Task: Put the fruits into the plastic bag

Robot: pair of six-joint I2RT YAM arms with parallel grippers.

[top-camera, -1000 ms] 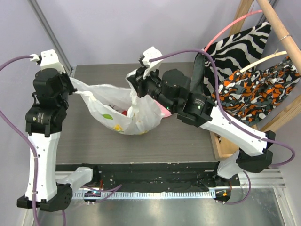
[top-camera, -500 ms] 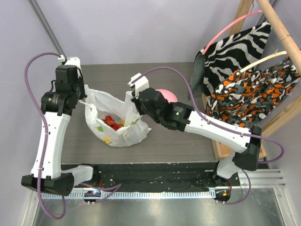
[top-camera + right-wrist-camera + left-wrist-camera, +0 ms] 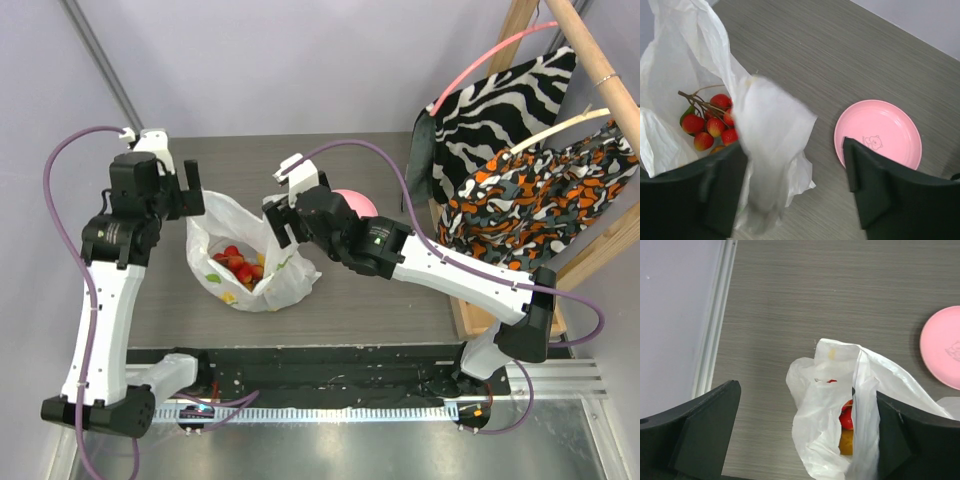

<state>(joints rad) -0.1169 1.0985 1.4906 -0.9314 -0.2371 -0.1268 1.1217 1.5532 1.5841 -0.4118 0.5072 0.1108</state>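
The plastic bag (image 3: 262, 275) sits slumped on the grey table, its mouth facing up. Inside it lie the fruits (image 3: 236, 264): a bunch of little red ones on a stem (image 3: 710, 122), with an orange piece (image 3: 846, 441) underneath. My left gripper (image 3: 180, 192) hovers open over the bag's left side. The white plastic (image 3: 827, 405) rises between its fingers (image 3: 705, 432), lying against the right one but not pinched. At the bag's right side my right gripper (image 3: 277, 220) is open too, and a loose, blurred flap of the bag (image 3: 771, 140) hangs free beside its left finger (image 3: 715, 200).
A round pink plate (image 3: 879, 131) lies on the table right of the bag, partly under the right arm (image 3: 420, 255). A zebra-striped cloth (image 3: 500, 100) and an orange patterned cloth (image 3: 545, 195) hang on a wooden rack (image 3: 590, 55) at the right. The table's left edge (image 3: 715, 325) meets a pale wall.
Both grippers have opened and let go of the bag's handles. The bag, held stretched between them a second ago, has come down and now rests slumped on the table.
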